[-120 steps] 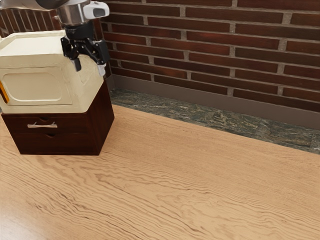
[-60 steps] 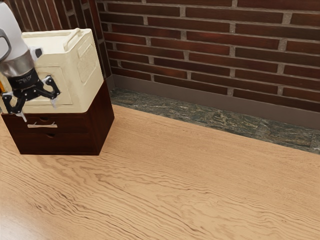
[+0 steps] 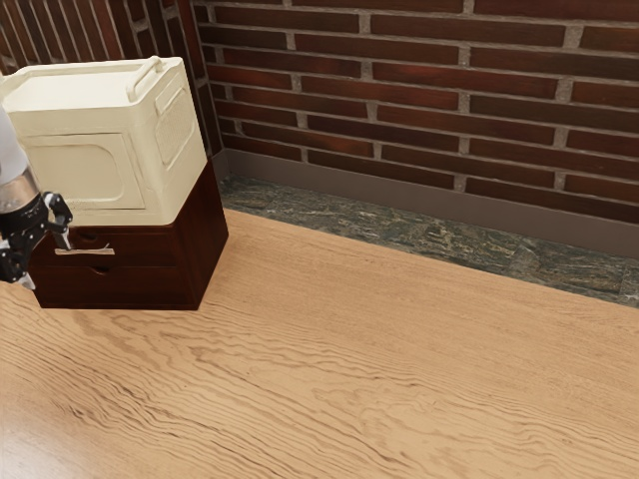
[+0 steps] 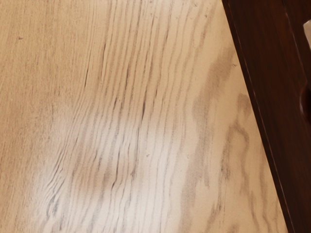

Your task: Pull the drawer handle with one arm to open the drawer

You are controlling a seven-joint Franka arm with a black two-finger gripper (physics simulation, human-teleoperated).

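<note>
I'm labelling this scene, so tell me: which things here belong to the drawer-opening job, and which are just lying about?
Part of the job:
- gripper
- handle
- upper drawer
- dark cabinet housing it

Just there:
- cream box on top of the cabinet
- brick wall behind

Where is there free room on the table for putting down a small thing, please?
The table is bare between the drawer unit, the stone strip and the exterior view's right edge. It is crowded at the handle, beside the gripper; a cream box covers the unit's top.
</note>
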